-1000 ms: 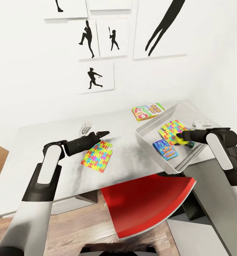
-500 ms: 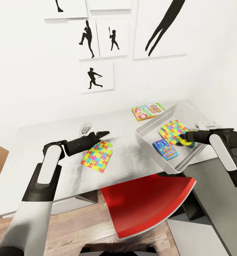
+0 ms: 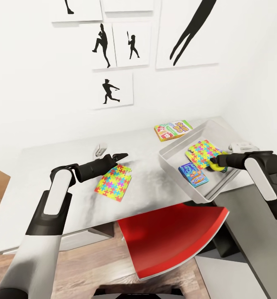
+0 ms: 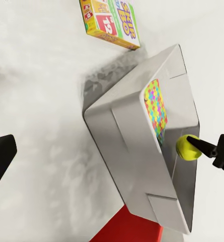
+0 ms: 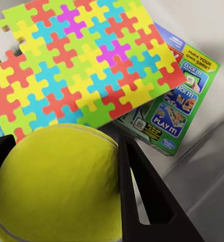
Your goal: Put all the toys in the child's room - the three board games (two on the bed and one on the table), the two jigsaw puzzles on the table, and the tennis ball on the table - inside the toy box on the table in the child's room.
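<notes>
Two flat jigsaw puzzles: one (image 3: 114, 182) on the table (image 3: 47, 166) at centre, one (image 3: 202, 153) inside the toy box (image 3: 171, 164) at right. Your right gripper (image 3: 215, 162) reaches level over the box, fingers closed on the round tennis ball (image 3: 216, 165). Your left gripper (image 3: 122, 156) hovers above the table puzzle; finger state unclear.

Both arms had white shell segments joined by black joints, each ending in a black hand (image 3: 121, 156) with slim, pointed fingers (image 5: 142, 196).
</notes>
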